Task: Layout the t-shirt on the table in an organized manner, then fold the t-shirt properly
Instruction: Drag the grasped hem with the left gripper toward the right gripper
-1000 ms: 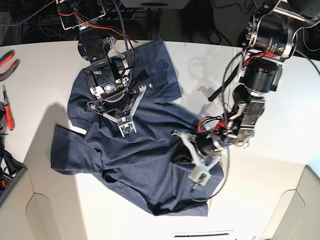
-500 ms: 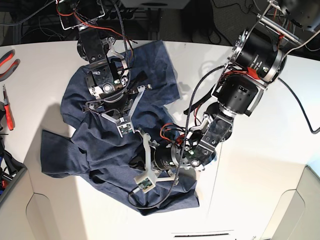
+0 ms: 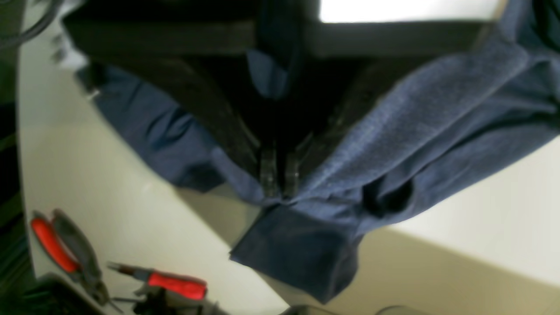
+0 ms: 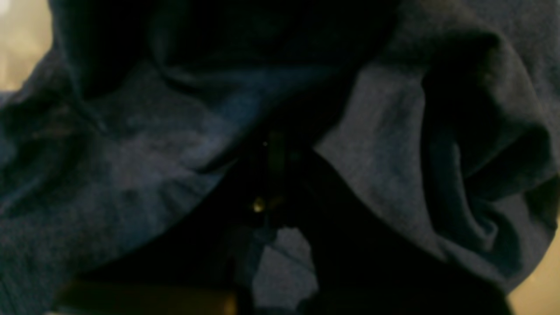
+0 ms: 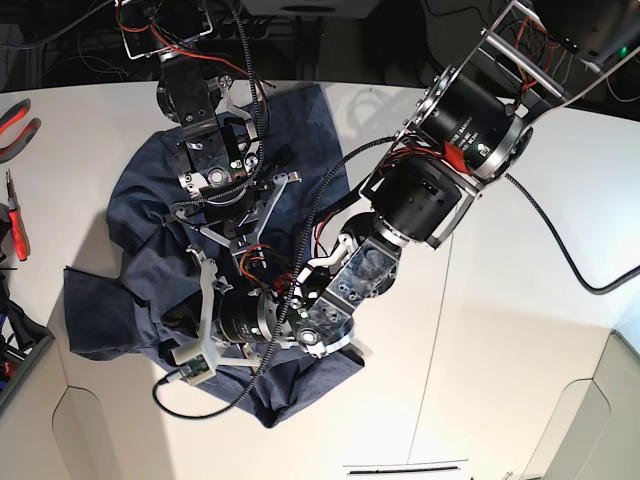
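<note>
Nearest the base camera, the navy t-shirt (image 5: 110,300) lies bunched on the left half of the white table (image 5: 520,330), its lower edge partly covered by the arms. The left gripper (image 3: 278,175), reaching across from the view's right, has its jaws pinched together on a fold of the shirt; its wrist picture is blurred, with red-handled tools (image 3: 175,284) cut off at the bottom. Farther back, the right gripper (image 5: 240,225) presses into the cloth, jaws closed. Its own camera shows only dark fabric, so whether it grips cloth is unclear.
</note>
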`<action>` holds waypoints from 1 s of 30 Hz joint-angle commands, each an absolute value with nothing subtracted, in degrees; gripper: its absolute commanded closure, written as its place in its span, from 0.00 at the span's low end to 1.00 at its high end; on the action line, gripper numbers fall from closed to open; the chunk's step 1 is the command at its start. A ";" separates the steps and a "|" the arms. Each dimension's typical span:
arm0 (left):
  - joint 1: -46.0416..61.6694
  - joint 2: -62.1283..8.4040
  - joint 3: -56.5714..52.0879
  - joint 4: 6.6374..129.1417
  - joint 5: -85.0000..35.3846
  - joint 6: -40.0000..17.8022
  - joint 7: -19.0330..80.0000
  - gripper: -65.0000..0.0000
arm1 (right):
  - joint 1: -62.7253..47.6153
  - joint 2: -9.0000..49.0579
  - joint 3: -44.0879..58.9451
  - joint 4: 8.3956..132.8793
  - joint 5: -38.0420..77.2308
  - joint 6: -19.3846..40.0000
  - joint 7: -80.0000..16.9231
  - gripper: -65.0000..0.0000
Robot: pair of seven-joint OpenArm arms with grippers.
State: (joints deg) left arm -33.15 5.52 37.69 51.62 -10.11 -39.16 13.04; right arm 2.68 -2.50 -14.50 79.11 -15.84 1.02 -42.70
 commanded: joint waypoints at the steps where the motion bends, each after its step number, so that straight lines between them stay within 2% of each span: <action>1: -35.29 5.63 38.33 52.56 -10.85 -40.00 11.81 1.00 | 2.79 -2.50 -14.57 79.26 -15.05 1.69 -43.75 1.00; 2: -35.59 5.45 38.76 52.56 -10.85 -40.00 11.86 0.95 | 2.42 -2.39 -14.57 79.26 -15.05 1.69 -43.62 1.00; 4: -35.70 4.93 38.89 52.56 -10.68 -40.00 11.90 0.77 | 1.76 -2.42 -14.57 79.26 -15.05 1.67 -43.27 1.00; 6: -35.70 4.23 38.87 52.56 -10.92 -40.00 12.01 0.71 | 1.19 -2.42 -14.57 79.26 -15.05 1.69 -42.87 1.00; 10: -35.73 2.07 38.52 52.64 -13.15 -34.65 11.97 0.70 | 1.10 -2.39 -14.57 79.26 -15.09 1.67 -42.59 1.00; 24: -33.93 -6.42 13.52 54.46 -21.67 -34.00 15.90 0.71 | 1.13 -2.39 -14.57 79.26 -15.27 1.65 -41.76 1.00; 30: -31.75 -11.09 12.99 54.37 -19.97 -26.46 16.29 0.71 | 1.10 -2.39 -14.57 79.26 -15.27 1.65 -41.76 1.00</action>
State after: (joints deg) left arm -30.11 -10.90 13.15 53.45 -19.40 -26.22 17.39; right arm 1.23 -2.35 -14.48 79.11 -15.97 1.02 -40.36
